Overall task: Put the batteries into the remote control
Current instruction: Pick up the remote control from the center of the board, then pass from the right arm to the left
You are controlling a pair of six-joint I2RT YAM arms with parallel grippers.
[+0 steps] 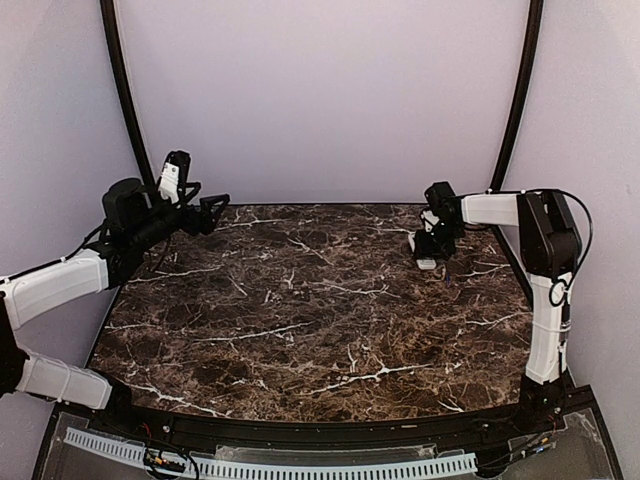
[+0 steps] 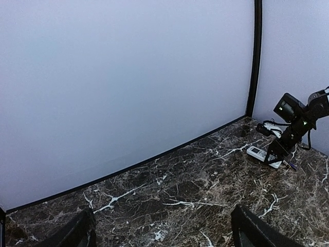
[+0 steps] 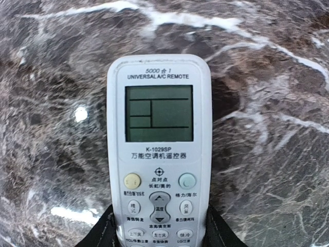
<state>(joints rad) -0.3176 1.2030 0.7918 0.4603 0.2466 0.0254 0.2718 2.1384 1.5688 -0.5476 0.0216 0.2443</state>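
Remote control [image 3: 159, 149] faces up, right gripper [image 3: 160, 229] seemingly pinching its button end; squeeze squarely before you flip it. Your left gripper [image 2: 163, 231] hangs spread, empty.

- Soft, even light fills all three views; the pale walls [image 1: 320, 100] read flat lavender-white, with no hard-edged shadows
- Between the fingers of the right gripper [image 3: 160, 229], the remote control [image 3: 159, 144] is sharp and its print legible; a soft dark shadow lies on the marble just right of it
- Left of those fingers, the glossy table top [image 3: 46, 154] throws back two small white glare spots
- Ahead of the fingertips, the marble veins go blurred
- The left gripper [image 2: 163, 234] shows only dark, soft-edged fingers; far ahead of it the other arm is small and grainy
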